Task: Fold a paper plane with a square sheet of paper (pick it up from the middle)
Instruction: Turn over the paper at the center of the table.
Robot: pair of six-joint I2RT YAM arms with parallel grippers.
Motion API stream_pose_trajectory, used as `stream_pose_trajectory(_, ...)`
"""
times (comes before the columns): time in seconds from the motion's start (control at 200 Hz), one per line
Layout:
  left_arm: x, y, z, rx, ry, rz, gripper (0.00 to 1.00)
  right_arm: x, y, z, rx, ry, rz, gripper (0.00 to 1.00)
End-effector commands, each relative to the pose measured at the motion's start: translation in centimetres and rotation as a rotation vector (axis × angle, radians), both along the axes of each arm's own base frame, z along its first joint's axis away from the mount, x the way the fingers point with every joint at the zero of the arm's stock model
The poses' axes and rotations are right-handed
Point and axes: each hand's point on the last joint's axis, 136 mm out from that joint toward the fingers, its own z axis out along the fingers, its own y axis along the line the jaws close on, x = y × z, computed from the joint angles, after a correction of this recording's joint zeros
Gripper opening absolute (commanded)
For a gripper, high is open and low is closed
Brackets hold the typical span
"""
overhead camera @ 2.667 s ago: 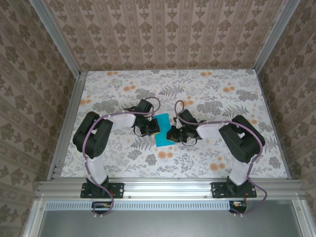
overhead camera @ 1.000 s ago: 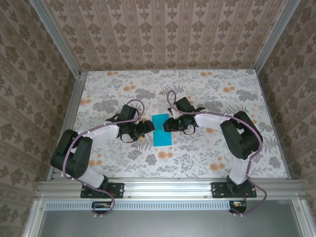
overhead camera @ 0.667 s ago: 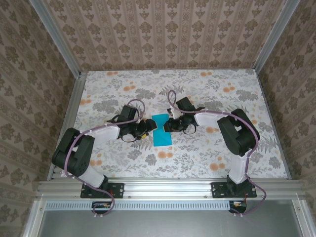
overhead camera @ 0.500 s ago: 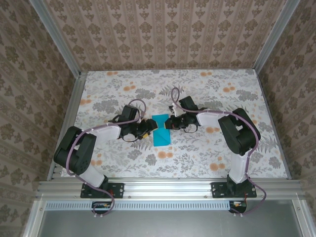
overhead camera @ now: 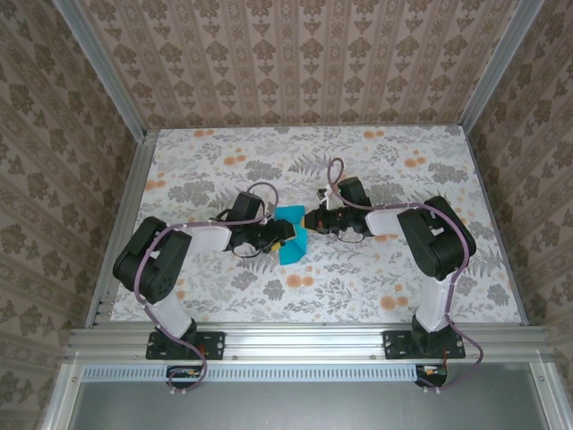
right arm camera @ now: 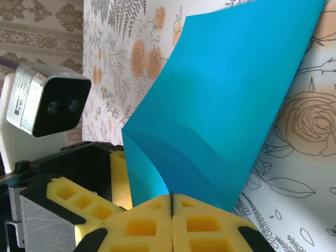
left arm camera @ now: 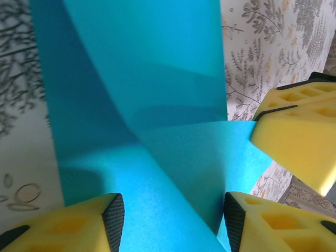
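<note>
Square sheet of paper (overhead camera: pixel 294 251) sits mid-table (overhead camera: pixel 376 287), well off every edge, bowed up. Left gripper (left arm camera: pixel 172 220): jaws apart, straddling the sheet's raised ridge, nothing clamped. Right gripper (right arm camera: pixel 172 210): shut, pinching the right edge. Risk: the shallow rim pinch slips or tears, and the uneven bow sets a stray crease.

Plain turquoise-blue square sheet of paper (left arm camera: pixel 157 79), grey-and-orange floral table (overhead camera: pixel 376 278).

Floral-print table (overhead camera: pixel 376 287) boxed in by damask-patterned walls (overhead camera: pixel 304 63).
</note>
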Motion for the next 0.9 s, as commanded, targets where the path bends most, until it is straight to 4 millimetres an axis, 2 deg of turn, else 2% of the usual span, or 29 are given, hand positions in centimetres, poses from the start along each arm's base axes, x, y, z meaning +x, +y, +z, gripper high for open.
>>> stream_pose_trajectory(0.0,0.9,-1.1,1.2,-0.045,-0.033,-0.012,0.51,0.0,0.0,0.5,0.034,-0.001,-0.001,0.07)
stream_pose_trajectory(0.38,1.2,-1.0,1.2,-0.037,-0.049,0.006,0.24,0.0,-0.7,0.1,0.021,0.011,-0.016,0.08)
stream_pose_trajectory(0.62,1.4,-1.0,1.5,-0.037,-0.059,0.014,0.17,-0.2,-1.0,0.3,0.003,0.007,-0.020,0.12)
stream_pose_trajectory(0.795,1.4,-0.7,1.4,-0.020,-0.060,0.017,0.12,-0.4,-2.1,1.3,-0.040,-0.011,-0.034,0.34)
stream_pose_trajectory(0.895,1.3,-0.1,1.7,0.016,-0.080,0.013,0.10,-0.2,-3.7,2.3,-0.088,-0.039,-0.069,0.49)
